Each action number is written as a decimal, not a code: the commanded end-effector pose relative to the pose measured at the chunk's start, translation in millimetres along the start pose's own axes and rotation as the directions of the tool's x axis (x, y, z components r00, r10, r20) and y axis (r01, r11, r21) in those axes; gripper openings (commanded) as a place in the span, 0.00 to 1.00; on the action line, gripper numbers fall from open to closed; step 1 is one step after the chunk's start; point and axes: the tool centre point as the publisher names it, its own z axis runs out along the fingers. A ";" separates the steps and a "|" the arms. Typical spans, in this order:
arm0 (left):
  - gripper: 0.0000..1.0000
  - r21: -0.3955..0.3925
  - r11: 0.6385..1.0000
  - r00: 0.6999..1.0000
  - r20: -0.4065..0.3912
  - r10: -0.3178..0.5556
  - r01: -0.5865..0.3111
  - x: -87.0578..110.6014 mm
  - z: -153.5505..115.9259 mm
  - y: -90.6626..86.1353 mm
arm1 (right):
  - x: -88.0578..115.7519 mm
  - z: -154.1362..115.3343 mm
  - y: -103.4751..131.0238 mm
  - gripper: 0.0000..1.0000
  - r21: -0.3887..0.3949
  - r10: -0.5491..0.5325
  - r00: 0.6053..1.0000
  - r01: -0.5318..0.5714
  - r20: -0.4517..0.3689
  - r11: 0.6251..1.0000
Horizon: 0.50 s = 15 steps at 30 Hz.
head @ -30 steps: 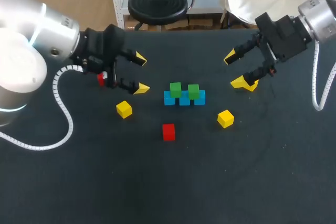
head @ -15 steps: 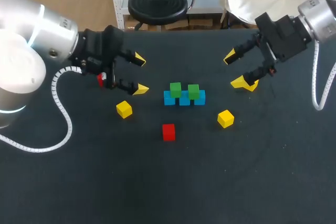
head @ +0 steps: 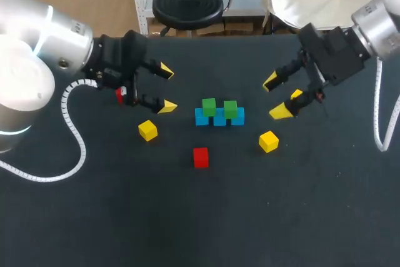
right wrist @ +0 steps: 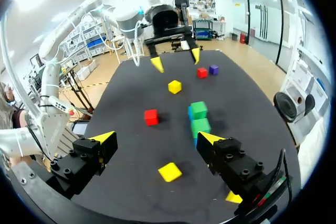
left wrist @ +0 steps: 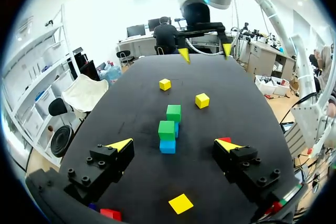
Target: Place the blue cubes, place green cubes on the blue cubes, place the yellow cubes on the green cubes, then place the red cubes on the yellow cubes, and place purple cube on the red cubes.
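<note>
Blue cubes (head: 219,120) sit in a row in the middle of the surface (head: 187,217), with two green cubes (head: 209,105) on top. The left hand (head: 167,88) and right hand (head: 275,97) are spread wide, holding nothing.

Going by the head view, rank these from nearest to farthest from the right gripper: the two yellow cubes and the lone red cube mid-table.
1. right yellow cube: on the right side, close by the open jaws of the right gripper.
2. red cube: mid-table, well off to that gripper's left.
3. left yellow cube: on the left side, farthest away.
</note>
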 end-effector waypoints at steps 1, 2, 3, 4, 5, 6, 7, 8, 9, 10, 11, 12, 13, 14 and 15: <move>1.00 -0.003 1.000 1.000 0.006 0.003 -0.003 1.6 -0.6 -1.0 | -4.9 14.5 21.8 1.00 0.063 0.016 0.999 -0.013 -0.036 0.998; 1.00 -0.003 1.000 1.000 0.006 0.003 -0.003 1.6 -0.6 -1.0 | -4.6 17.8 23.5 1.00 0.063 0.024 0.999 -0.021 -0.044 0.998; 1.00 -0.003 1.000 1.000 0.006 0.003 -0.003 1.6 -0.6 -1.0 | -4.1 21.2 25.2 1.00 0.062 0.024 0.999 -0.021 -0.045 0.998; 1.00 -0.003 1.000 1.000 0.006 0.003 -0.003 1.6 -0.6 -1.0 | -3.6 23.7 26.5 1.00 0.053 0.025 0.999 -0.023 -0.039 0.998; 1.00 -0.003 1.000 1.000 0.006 0.003 -0.003 1.6 -0.6 -1.0 | -3.3 25.7 28.0 1.00 0.053 0.025 0.999 -0.023 -0.039 0.998; 1.00 -0.003 1.000 1.000 0.006 0.003 -0.003 1.6 -0.6 -1.0 | -3.6 27.4 29.5 1.00 0.051 0.024 0.999 -0.022 -0.041 0.998; 1.00 -0.003 1.000 1.000 0.006 0.003 -0.003 1.6 -0.6 -1.0 | -3.1 29.0 30.8 1.00 0.048 -0.003 0.999 0.005 -0.054 0.999; 1.00 -0.003 1.000 1.000 0.006 0.003 -0.003 1.6 -0.6 -1.0 | -2.8 30.6 31.7 1.00 0.047 -0.023 0.997 0.027 -0.072 0.999; 1.00 -0.003 1.000 1.000 0.006 0.003 -0.003 1.6 -0.6 -1.0 | -0.6 31.7 30.5 1.00 0.047 -0.025 0.996 0.030 -0.089 0.998; 1.00 -0.003 1.000 1.000 0.006 0.003 -0.003 1.6 -0.6 -1.0 | 1.6 31.7 28.1 1.00 0.050 -0.035 0.995 0.039 -0.096 0.998; 1.00 -0.003 1.000 1.000 0.006 0.003 -0.003 1.6 -0.6 -1.0 | 3.4 29.9 25.4 1.00 0.056 -0.052 0.994 0.058 -0.099 0.997; 1.00 -0.003 1.000 1.000 0.006 0.003 -0.003 1.6 -0.6 -1.0 | 4.4 27.4 21.9 1.00 0.064 -0.068 0.991 0.076 -0.118 0.995; 1.00 -0.003 1.000 1.000 0.006 0.003 -0.003 1.6 -0.6 -1.0 | 5.1 24.6 17.7 1.00 0.067 -0.078 0.989 0.087 -0.122 0.994; 1.00 -0.003 1.000 1.000 0.006 0.003 -0.003 1.6 -0.6 -1.0 | 5.3 21.4 14.0 1.00 0.071 -0.081 0.991 0.088 -0.106 0.994; 1.00 -0.003 1.000 1.000 0.006 0.003 -0.003 1.6 -0.6 -1.0 | 4.5 18.7 10.5 1.00 0.073 -0.089 0.991 0.097 -0.103 0.993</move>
